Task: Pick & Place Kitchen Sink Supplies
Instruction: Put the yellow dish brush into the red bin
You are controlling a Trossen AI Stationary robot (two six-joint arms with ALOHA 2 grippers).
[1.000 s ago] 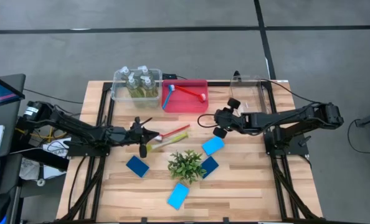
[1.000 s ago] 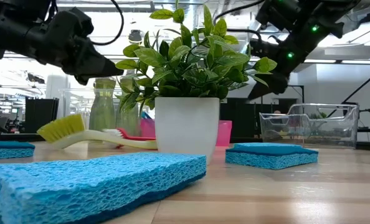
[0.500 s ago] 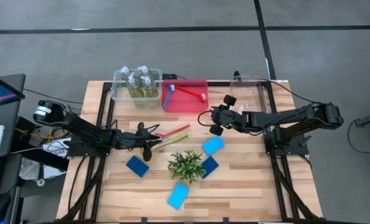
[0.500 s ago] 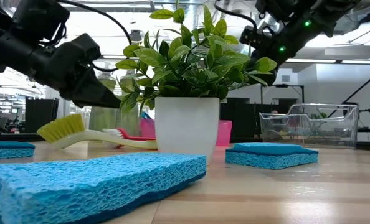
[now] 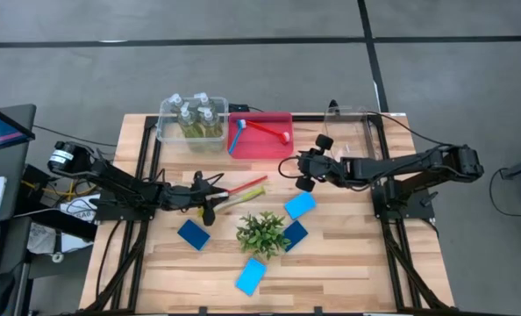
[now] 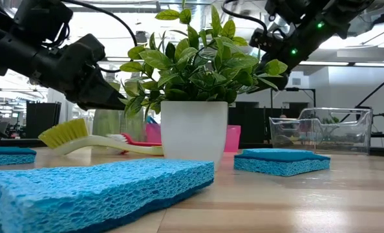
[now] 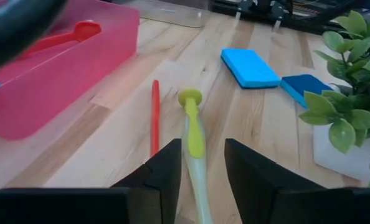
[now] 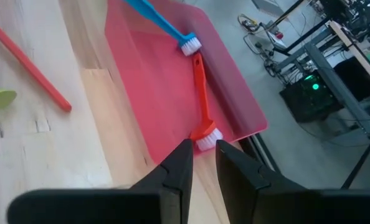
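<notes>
Step in hand, as you would judge it: picking the yellow brush (image 7: 193, 140) off the tabletop (image 5: 348, 263). Your left pincer (image 5: 210, 203) hangs low over the brush; in the left wrist view its fingers stand apart, straddling the yellow handle, nothing clamped yet. A red brush (image 7: 155, 115) lies just beside it on the bare wood. Next move calls for a short drop, then a squeeze on the yellow handle alone, then a carry to the red bin (image 5: 274, 147), where a blue brush (image 8: 163, 25) and another red one (image 8: 200, 99) already lie. Your right pincer (image 5: 303, 171) waits near that bin, fingers narrowly apart, holding nothing
</notes>
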